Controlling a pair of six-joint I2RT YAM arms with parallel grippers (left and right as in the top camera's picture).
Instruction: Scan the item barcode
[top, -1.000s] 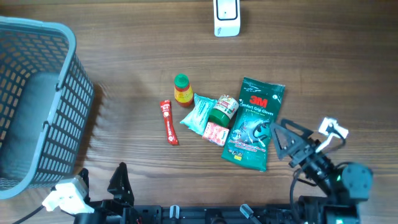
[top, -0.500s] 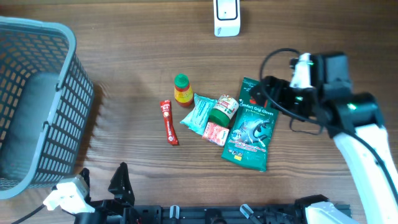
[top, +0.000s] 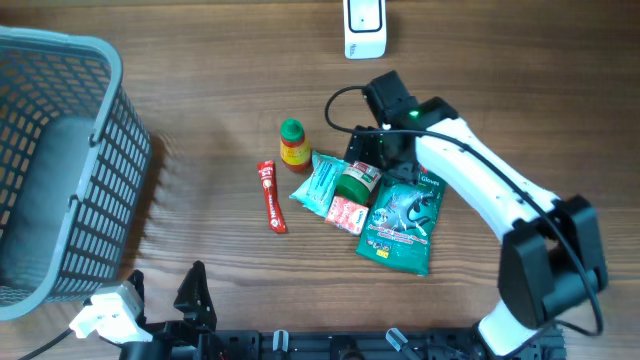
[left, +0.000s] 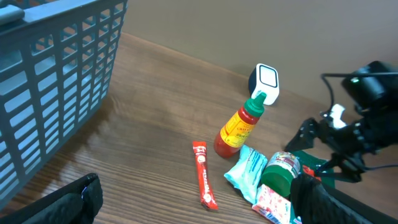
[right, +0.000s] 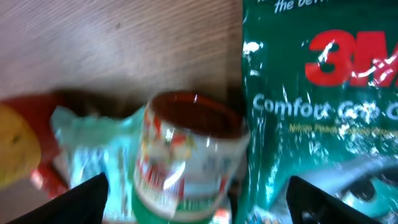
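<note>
Overhead view: one grey mesh basket (top: 60, 170) stands at the left end of the wooden bench (top: 200, 80), and one white scanner (top: 365, 28) sits at the far edge. Six items are clustered mid-bench: one sauce bottle (top: 293, 146) with a green cap, one red sachet (top: 271, 197) a little apart on the left, one teal packet (top: 318, 184), one jar (top: 356, 180) with a green lid, one small red-and-white packet (top: 347, 215) and one green glove pack (top: 402, 225). The jar lies on its side between the teal packet and the glove pack, touching both. The right arm (top: 480, 190) reaches in over the cluster, its jaws spread just above the jar and holding nothing. The left arm (top: 150, 322) rests at the near edge, well apart from the items. Left wrist view: the left arm's two dark fingers frame the bottom corners, its jaws wide and empty. Beyond them lie the basket (left: 56, 68), the sachet (left: 203, 183), the bottle (left: 239, 127), the teal packet (left: 245, 177), the jar (left: 281, 171) and the scanner (left: 266, 84), with the right arm (left: 367, 118) over the jar's far side. Right wrist view, blurred: the jar (right: 186, 149) lies centred between the two finger tips, jaws wide, untouched. The glove pack (right: 317, 106) is on the right, and the teal packet (right: 87, 143) and the bottle (right: 15, 143) are on the left.
</note>
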